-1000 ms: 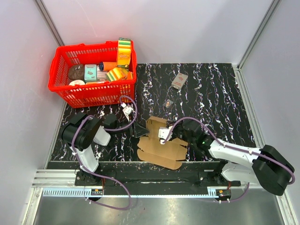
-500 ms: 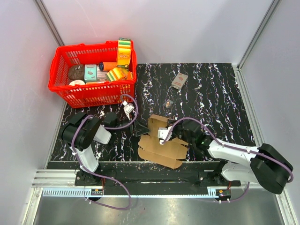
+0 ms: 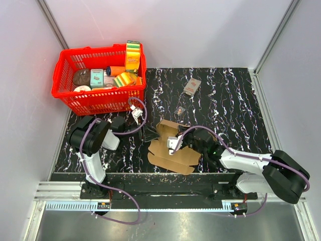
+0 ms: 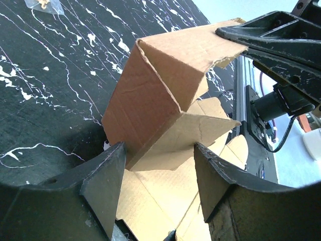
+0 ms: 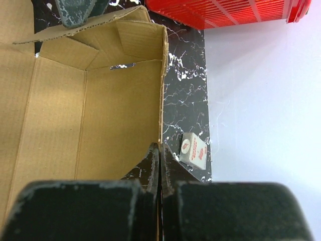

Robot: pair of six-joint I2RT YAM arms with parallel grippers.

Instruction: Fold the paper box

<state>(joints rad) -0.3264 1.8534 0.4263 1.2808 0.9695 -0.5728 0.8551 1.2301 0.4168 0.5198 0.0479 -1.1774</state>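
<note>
Black marbled table (image 3: 235,100) — basket (image 3: 100,103), packet (image 3: 192,86), paper box (image 3: 175,155)

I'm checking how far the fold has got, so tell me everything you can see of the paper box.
The paper box is plain brown corrugated cardboard, unprinted, a die-cut sheet with flaps and notched edges. It is partly folded: most of it lies flat on the black marbled table near the front edge, between the arms, while one panel with creased side flaps stands raised. The right tool is shut on that panel's edge. The left tool is open, its fingers pointing towards the raised part.
</note>
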